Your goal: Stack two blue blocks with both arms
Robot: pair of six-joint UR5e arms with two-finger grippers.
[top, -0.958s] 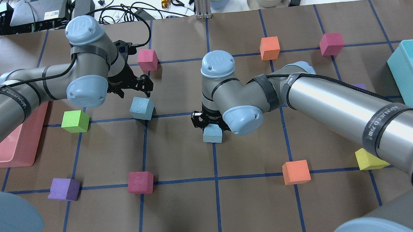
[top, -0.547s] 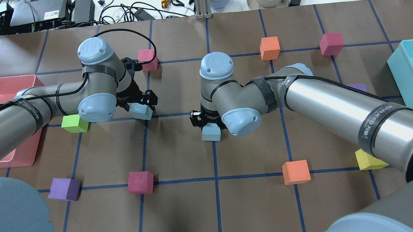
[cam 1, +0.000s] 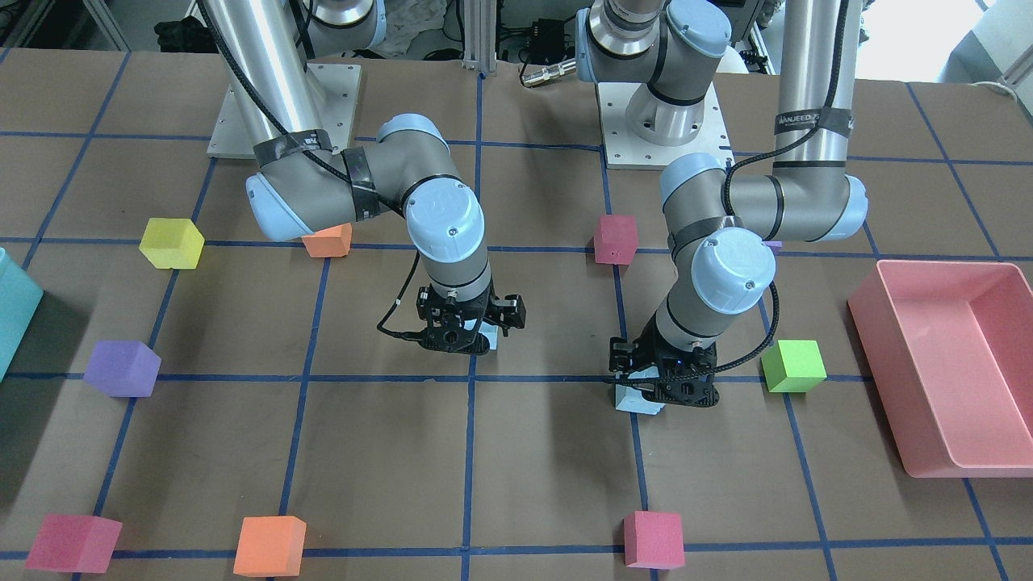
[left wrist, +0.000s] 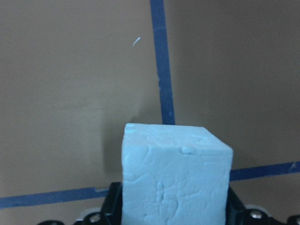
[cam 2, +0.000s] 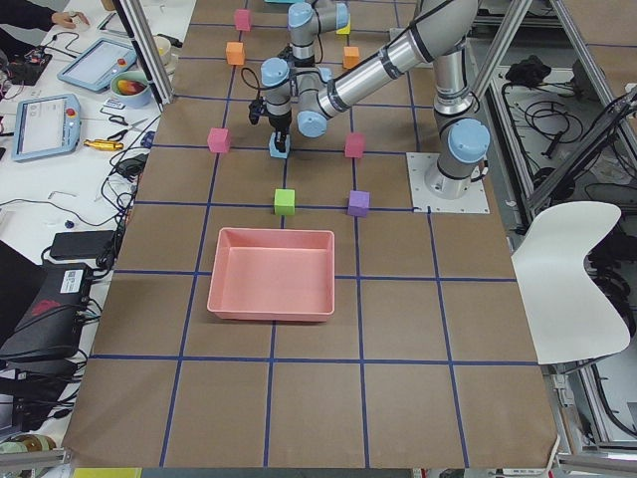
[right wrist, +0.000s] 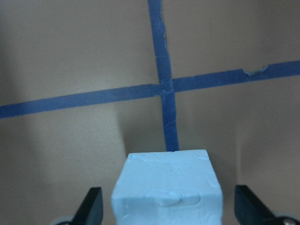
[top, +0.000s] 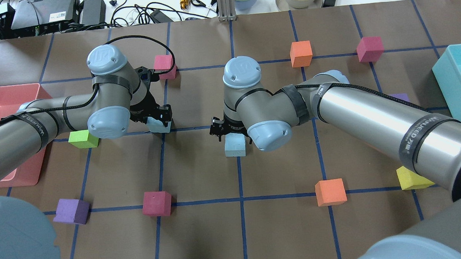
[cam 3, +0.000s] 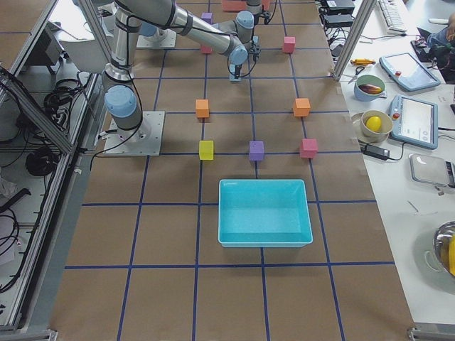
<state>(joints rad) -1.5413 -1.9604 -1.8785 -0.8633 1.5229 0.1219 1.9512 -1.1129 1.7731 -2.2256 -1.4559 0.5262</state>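
Observation:
One blue block (top: 159, 126) sits on the table on a tape crossing left of centre. My left gripper (top: 158, 117) is down over it, and its fingers (left wrist: 115, 206) press against the sides of that block (left wrist: 176, 178). In the front view the left gripper (cam 1: 670, 379) covers most of this block (cam 1: 637, 398). The second blue block (top: 235, 146) sits at the table's centre. My right gripper (top: 228, 129) is open just above it, and its fingers (right wrist: 92, 206) stand clear of both sides of that block (right wrist: 166, 187). The right gripper (cam 1: 464, 327) also shows in the front view.
A green cube (top: 84, 138) lies close beside the left arm's wrist. A pink tray (top: 3, 96) is at the far left and a teal bin (top: 458, 80) at the far right. Magenta (top: 156, 203), orange (top: 330, 192), purple (top: 71, 210) and yellow (top: 411, 178) cubes lie nearer the robot.
My left gripper came down over the left blue block and closed in on its sides. My right gripper shifted slightly away, so more of the centre block shows.

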